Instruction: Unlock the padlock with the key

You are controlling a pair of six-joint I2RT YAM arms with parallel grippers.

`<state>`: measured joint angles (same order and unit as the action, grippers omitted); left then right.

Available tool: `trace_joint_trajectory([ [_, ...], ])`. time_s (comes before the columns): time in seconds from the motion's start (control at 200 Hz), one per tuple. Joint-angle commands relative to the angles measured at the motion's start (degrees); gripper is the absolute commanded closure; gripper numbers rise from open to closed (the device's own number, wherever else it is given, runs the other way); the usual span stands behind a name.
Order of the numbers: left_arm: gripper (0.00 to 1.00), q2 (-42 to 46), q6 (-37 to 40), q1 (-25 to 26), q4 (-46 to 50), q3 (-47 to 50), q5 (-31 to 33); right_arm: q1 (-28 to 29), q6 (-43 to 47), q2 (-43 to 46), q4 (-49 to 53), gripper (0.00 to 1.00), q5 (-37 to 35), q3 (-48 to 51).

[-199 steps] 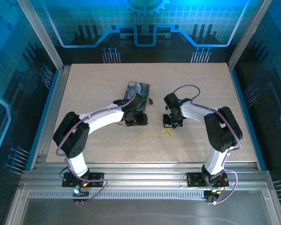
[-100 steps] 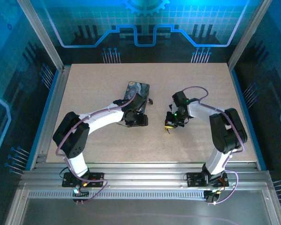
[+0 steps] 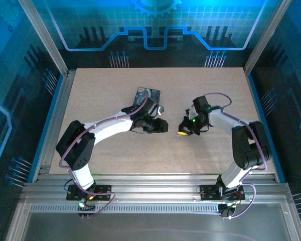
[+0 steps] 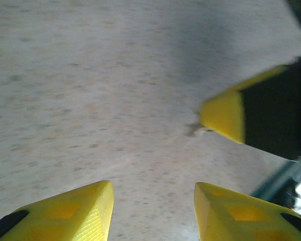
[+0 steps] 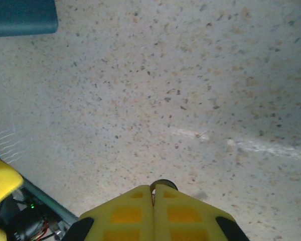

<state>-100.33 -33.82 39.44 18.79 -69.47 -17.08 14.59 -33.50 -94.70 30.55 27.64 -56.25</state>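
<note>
The left gripper [image 4: 153, 196] is spread apart, holding nothing. At its 3 o'clock, the right gripper [image 5: 153, 191] pinches a tiny key [image 5: 163, 183] tight.

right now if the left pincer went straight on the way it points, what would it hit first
Probably the right pincer: its yellow tip sits just ahead of the left pincer, slightly to one side. Depth is unclear, so it might slip past.

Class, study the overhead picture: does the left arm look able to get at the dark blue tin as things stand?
Probably yes. The tin lies mostly uncovered just beyond that arm's wrist. The left gripper, open, points rightward, away from it, so it would have to swing back first.
</note>
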Motion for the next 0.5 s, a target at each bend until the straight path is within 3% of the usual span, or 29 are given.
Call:
trace_joint_trajectory([
  [0.0,0.53,-0.8,3.6,1.9,-5.7,-0.1,-7.5,-0.5,-2.3,0.7,0.6,1.0,3.4,-1.8],
  [0.28,0.56,-3.4,1.6,2.0,-9.0,2.0,-4.6,-0.5,-2.8,0.6,0.9,1.0,3.8,-2.4],
  [0.495,0.56,-3.1,-5.3,0.0,-13.9,5.4,-3.9,-0.6,-0.7,-0.1,0.9,1.0,2.2,-1.5],
])
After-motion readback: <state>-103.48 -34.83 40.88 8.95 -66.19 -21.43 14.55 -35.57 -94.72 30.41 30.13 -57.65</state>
